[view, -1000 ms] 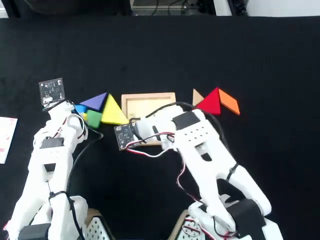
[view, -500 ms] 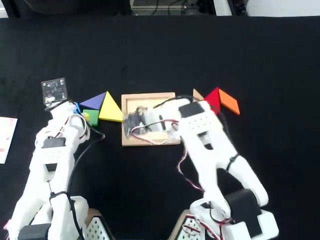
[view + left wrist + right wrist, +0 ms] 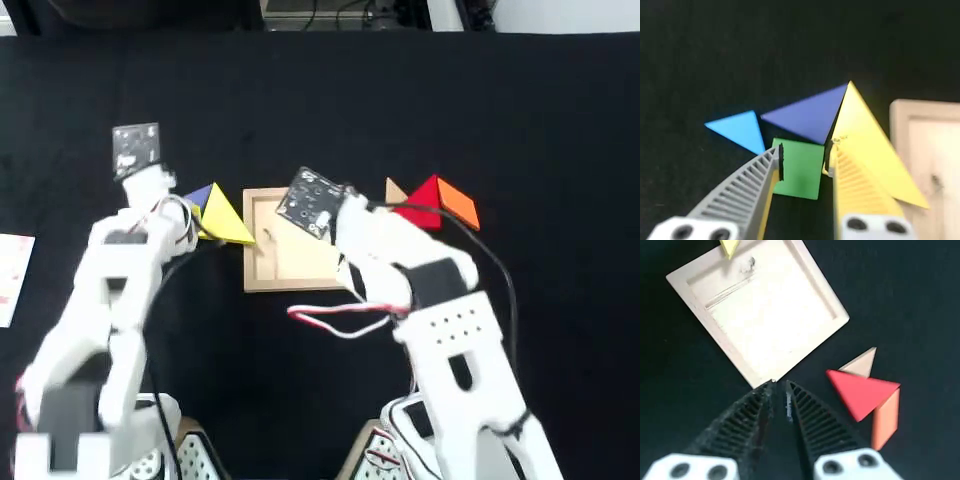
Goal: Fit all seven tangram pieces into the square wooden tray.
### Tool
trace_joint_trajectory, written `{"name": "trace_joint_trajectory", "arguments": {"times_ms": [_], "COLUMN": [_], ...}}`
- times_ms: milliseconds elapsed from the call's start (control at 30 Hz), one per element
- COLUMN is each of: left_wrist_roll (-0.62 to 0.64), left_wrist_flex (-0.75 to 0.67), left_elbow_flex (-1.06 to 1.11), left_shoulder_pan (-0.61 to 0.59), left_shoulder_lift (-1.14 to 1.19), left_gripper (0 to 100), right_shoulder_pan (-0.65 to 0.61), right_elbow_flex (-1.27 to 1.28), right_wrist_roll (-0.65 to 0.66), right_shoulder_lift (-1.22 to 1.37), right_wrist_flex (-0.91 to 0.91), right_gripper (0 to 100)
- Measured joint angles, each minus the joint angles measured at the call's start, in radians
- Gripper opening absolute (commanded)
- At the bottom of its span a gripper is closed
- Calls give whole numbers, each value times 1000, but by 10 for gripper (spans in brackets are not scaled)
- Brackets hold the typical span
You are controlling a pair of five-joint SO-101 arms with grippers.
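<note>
1. Seven pieces lay outside the square wooden tray [image 3: 290, 284], which sat bare just left of centre in the high view.
2. Four clustered left of the tray: the yellow triangle [image 3: 867, 150], one corner meeting the tray's left rim, then the purple triangle [image 3: 807, 115], the green square [image 3: 800, 170] and the light-blue triangle [image 3: 740, 130].
3. Three sat touching one another right of the tray: the tan triangle [image 3: 395, 190], the red triangle [image 3: 425, 203] and the orange parallelogram [image 3: 460, 203].
4. Your left gripper [image 3: 805, 159] was about half open and held nothing, with the green square between its fingers.
5. The square's sides ran roughly parallel to those fingers, so closing would likely have gripped it flat on two opposite edges.
6. One finger lay right at the yellow triangle's edge, so closing could have nudged that piece.
7. Your right gripper [image 3: 780, 386] was all but closed and empty, over a corner of the tray's rim, with the red triangle near but apart.
8. Your left arm was plainly nearer the square, and the tray lay to its right, past the yellow triangle.
</note>
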Motion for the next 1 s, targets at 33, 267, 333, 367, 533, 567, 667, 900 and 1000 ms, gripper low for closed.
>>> {"name": "trace_joint_trajectory", "arguments": {"times_ms": [33, 267, 333, 367, 533, 567, 667, 900, 1000], "left_wrist_roll": [0, 0, 0, 0, 0, 0, 0, 0, 0], "left_wrist_flex": [43, 152, 144, 130, 74, 64, 35, 40, 78], "left_elbow_flex": [-49, -166, -166, -166, -166, -166, -172, -258, -318], "left_shoulder_pan": [0, 0, 0, 0, 3, 9, 28, 35, 37], "left_shoulder_lift": [57, 152, 152, 152, 152, 152, 166, 293, 351], "left_gripper": [121, 120, 120, 120, 120, 120, 120, 120, 120], "right_shoulder_pan": [0, 0, 0, 0, 0, 0, 0, 0, 0], "right_elbow_flex": [29, 259, 319, 344, 404, 407, 420, 457, 457], "right_wrist_roll": [-35, -258, -281, -285, -288, -288, -288, -288, -288], "right_shoulder_lift": [-25, -86, -87, -87, -87, -87, -87, -87, -87], "right_wrist_flex": [-9, -192, -262, -285, -342, -347, -359, -408, -410], "right_gripper": [11, 11, 11, 11, 11, 11, 11, 11, 11]}}
